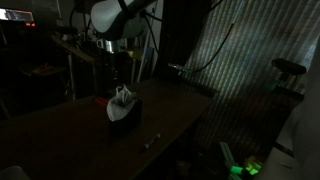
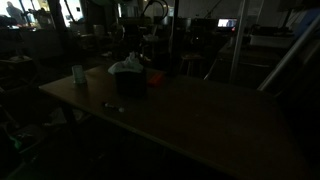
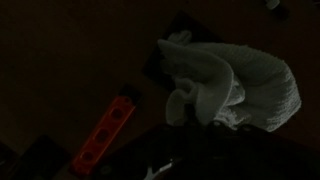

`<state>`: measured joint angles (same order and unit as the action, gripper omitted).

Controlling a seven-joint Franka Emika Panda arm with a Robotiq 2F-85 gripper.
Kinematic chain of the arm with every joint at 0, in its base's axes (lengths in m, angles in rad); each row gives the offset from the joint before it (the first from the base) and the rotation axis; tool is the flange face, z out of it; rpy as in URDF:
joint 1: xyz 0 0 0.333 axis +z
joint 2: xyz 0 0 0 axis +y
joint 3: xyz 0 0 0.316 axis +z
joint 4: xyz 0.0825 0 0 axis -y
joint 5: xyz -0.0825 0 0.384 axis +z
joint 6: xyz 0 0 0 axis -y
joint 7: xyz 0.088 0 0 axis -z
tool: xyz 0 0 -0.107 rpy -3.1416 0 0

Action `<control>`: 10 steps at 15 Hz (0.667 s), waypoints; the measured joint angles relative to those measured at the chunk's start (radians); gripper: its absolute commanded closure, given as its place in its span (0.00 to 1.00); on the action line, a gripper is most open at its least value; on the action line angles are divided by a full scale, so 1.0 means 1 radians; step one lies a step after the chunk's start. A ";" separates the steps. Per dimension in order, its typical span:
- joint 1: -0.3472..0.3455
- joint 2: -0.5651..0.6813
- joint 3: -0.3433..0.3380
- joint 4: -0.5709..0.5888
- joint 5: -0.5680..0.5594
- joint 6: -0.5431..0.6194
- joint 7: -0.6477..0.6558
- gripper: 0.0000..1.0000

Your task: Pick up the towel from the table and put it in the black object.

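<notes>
The scene is very dark. A pale crumpled towel (image 1: 122,99) lies bunched on top of the black object (image 1: 125,114), a small dark box on the wooden table (image 1: 70,135); both also show in an exterior view, the towel (image 2: 127,68) on the box (image 2: 132,84). My gripper (image 1: 119,75) has closed on the towel's peak. In the wrist view the towel (image 3: 235,85) fills the right half, with a dark box edge (image 3: 160,58) behind it. The gripper's fingers (image 3: 200,150) are dark shapes just below the towel; they are almost shut, with the cloth between them.
A red block (image 3: 105,135) lies beside the box, also visible in an exterior view (image 2: 155,80). A small cup (image 2: 78,74) stands near the table's far corner. A small pale item (image 1: 152,140) lies on the table. Cluttered equipment surrounds the table.
</notes>
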<state>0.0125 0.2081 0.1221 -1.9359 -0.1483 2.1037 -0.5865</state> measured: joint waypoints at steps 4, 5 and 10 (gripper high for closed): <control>0.000 -0.035 -0.002 -0.071 0.019 0.007 0.002 0.99; 0.000 -0.039 -0.002 -0.083 0.020 0.011 0.002 0.99; 0.000 -0.044 -0.006 -0.122 0.022 0.056 0.037 0.99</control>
<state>0.0125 0.1644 0.1156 -2.0578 -0.1266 2.1596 -0.5494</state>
